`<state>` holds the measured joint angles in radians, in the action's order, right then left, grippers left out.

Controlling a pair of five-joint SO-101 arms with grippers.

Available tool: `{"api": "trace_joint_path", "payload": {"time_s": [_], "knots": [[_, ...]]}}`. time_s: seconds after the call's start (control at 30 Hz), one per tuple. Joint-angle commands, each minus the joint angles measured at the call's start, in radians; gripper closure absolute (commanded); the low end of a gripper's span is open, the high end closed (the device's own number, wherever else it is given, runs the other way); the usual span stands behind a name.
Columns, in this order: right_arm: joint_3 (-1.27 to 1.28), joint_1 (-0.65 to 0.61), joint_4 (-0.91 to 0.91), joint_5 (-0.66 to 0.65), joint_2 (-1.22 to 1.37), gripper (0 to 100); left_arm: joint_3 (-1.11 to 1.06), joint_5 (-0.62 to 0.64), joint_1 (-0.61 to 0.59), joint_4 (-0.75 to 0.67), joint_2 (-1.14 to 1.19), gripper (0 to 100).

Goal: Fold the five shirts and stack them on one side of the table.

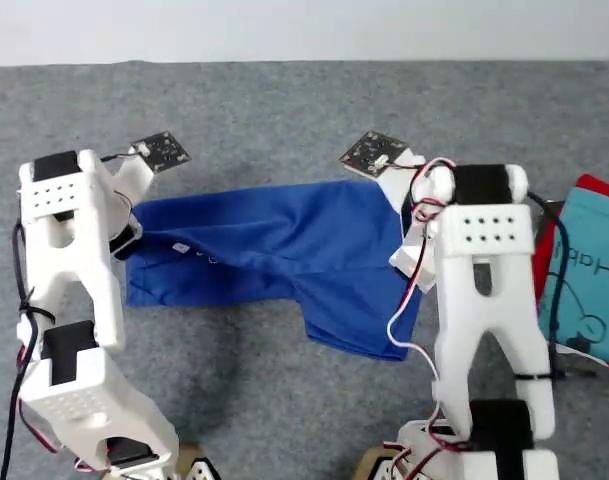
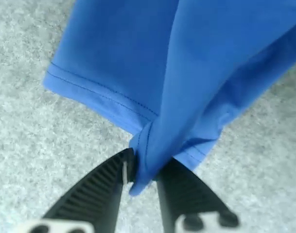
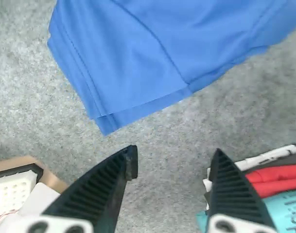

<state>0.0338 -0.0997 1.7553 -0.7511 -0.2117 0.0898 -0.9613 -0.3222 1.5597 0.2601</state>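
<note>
Left wrist view: left gripper (image 2: 148,164) pinches blue shirt (image 2: 186,73) hem; right gripper (image 3: 174,155) agape.

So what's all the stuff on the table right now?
table: one, grey, under everything
shirt: one, blue, spread out mid-table between the arms
folded shirts: a pile at the table's right edge, teal shirt on top, red shirt under it
boards: two, tan, at the arm bases
arms: two, white, side by side
left gripper: black fingers, pinching an edge of the blue shirt
right gripper: black fingers, open, above bare table between the blue shirt and the pile
</note>
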Motion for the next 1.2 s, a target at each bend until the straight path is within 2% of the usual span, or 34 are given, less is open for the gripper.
{"api": "trace_joint_path", "payload": {"time_s": [0.0, 0.13, 0.4, 0.63, 0.7, 0.77, 0.97, 1.07, 1.17], "knots": [[-0.017, 0.012, 0.038, 0.0, -0.077, 73.5, 0.122, -0.005, -0.009, 0.115, -0.014, 93], [-0.017, 0.012, -0.008, 0.005, -0.068, 73.5, 0.257, -0.005, -0.009, 0.193, -0.014, 93], [-0.014, 0.012, -0.03, 0.008, 0.01, 73.6, 0.354, -0.005, -0.055, 0.195, -0.021, 93], [-0.012, -0.005, -0.028, 0.109, 0.071, 73.6, 0.361, 0.0, -0.083, 0.192, -0.172, 93], [-0.009, -0.021, -0.015, 0.157, 0.101, 74.6, 0.363, 0.054, -0.091, 0.19, -0.193, 95], [-0.005, -0.047, 0.022, 0.209, 0.139, 79.8, 0.363, 0.13, -0.097, 0.181, -0.198, 98], [0.083, -0.136, 0.038, 0.282, 0.197, 98.6, 0.363, 0.476, -0.212, 0.183, -0.204, 99], [0.146, -0.185, 0.002, 0.284, 0.197, 98.3, 0.361, 0.597, -0.282, 0.186, -0.204, 99], [0.226, -0.2, -0.082, 0.284, 0.209, 98.4, 0.36, 0.647, -0.327, 0.192, -0.203, 99]]}}
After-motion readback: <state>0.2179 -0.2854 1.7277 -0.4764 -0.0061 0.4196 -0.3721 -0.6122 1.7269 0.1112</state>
